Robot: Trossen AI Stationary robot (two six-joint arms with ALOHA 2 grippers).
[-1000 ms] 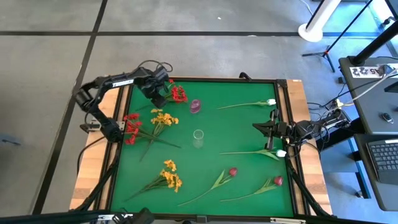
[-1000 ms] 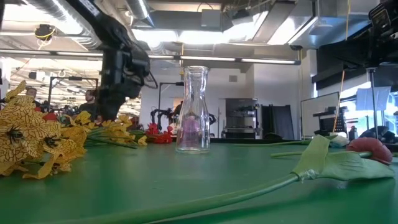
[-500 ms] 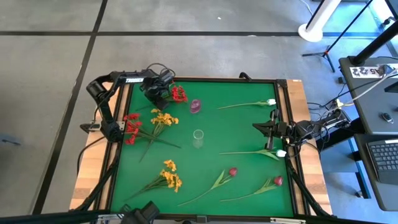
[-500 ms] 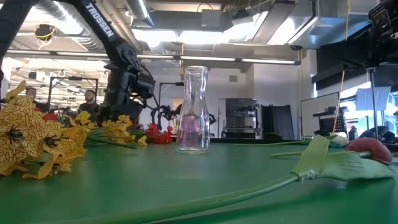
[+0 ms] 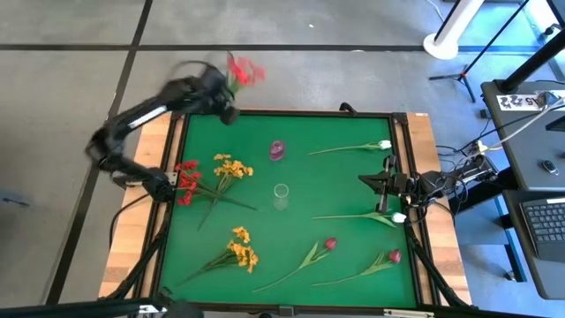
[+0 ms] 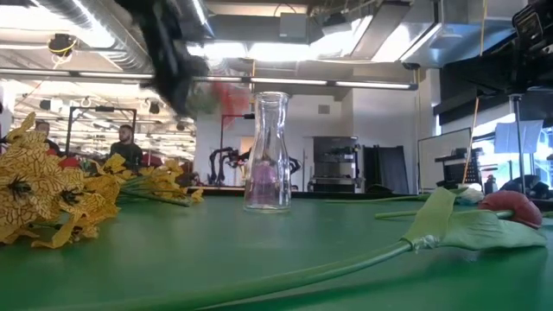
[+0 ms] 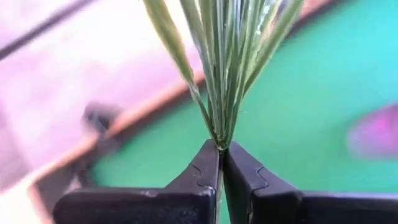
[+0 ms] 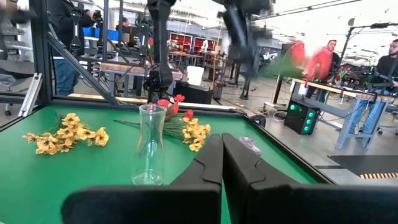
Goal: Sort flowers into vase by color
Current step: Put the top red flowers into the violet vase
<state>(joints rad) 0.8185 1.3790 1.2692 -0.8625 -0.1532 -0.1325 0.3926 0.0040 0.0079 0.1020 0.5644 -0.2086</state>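
Green felt covers the table (image 5: 335,185) I am working over, filling the centre of the high view. On it, largest first: my left arm reaches past the upper-left edge of the frame, its left gripper (image 7: 221,163) pinched tight on the green stems of a red bunch (image 5: 244,71), which hangs in the air above that upper edge, blooms pointing up-right of the gripper and stems running back down into the jaws. My right gripper (image 8: 222,157) waits at the right edge, fingers pressed together on nothing. Of the two containers, the clear vase (image 5: 282,195) stands upright at mid-table and looks empty; the pink vase (image 5: 277,150) sits just above it, contents too small to tell. Both lie down-right of the held bunch, the pink one nearer, so I judge the carry runs that way. Remaining flowers lie flat: red and yellow bunches (image 5: 212,172) at left, white buds and dark-red buds at right.
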